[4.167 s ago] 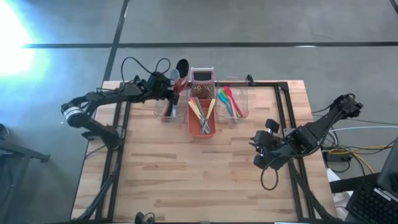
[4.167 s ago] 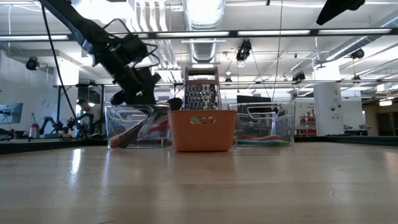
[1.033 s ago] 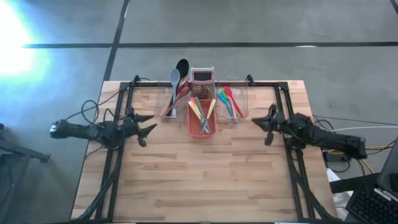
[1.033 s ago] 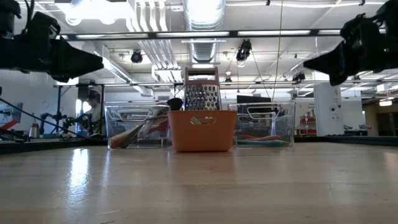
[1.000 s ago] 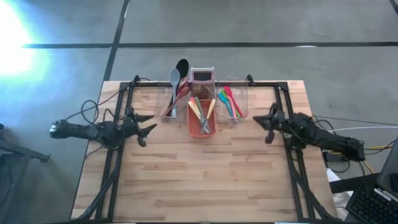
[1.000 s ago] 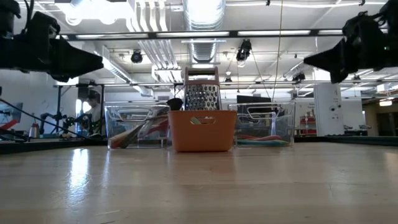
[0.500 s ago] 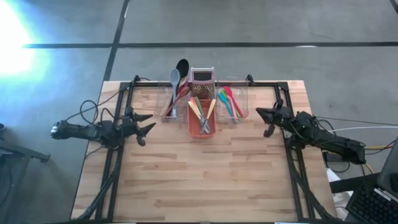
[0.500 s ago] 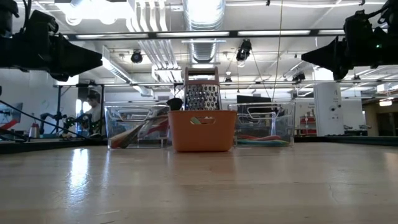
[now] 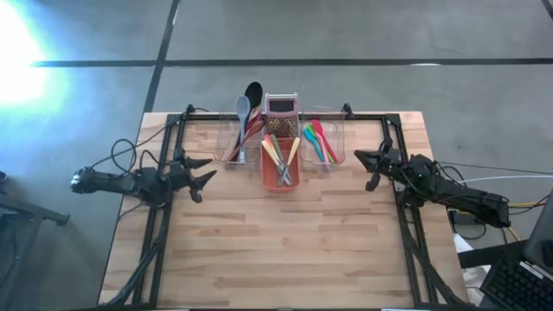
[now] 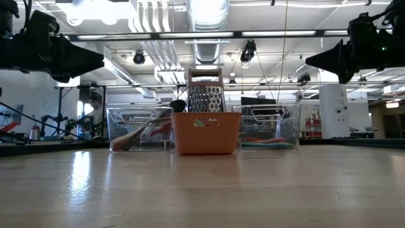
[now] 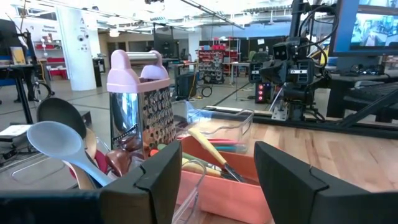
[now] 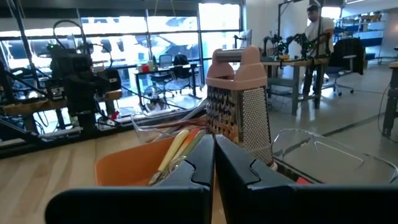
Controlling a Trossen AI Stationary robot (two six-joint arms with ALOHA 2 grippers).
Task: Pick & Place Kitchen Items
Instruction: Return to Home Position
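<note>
The kitchen items sit in three tubs at the table's far edge. A clear tub (image 9: 235,147) holds grey and black ladles (image 9: 247,102) and red utensils. An orange tub (image 9: 281,168) holds yellow-handled knives and a green-handled utensil (image 9: 278,151). A second clear tub (image 9: 324,142) holds pink, green and blue utensils (image 9: 318,138). My left gripper (image 9: 210,171) hovers open and empty left of the tubs; it also shows in the left wrist view (image 11: 217,174). My right gripper (image 9: 363,168) hovers shut and empty right of them; it also shows in the right wrist view (image 12: 214,155).
A metal box grater with a pink handle (image 9: 281,108) stands behind the orange tub. Black frame rails (image 9: 168,199) run along the table's left, right and far sides. Bare wood (image 9: 276,250) stretches from the tubs to the near edge.
My right gripper has moved a little toward the table's far edge and toward the tubs, closing fully. My left gripper has moved up and back from the tubs; the utensils have kept still.
</note>
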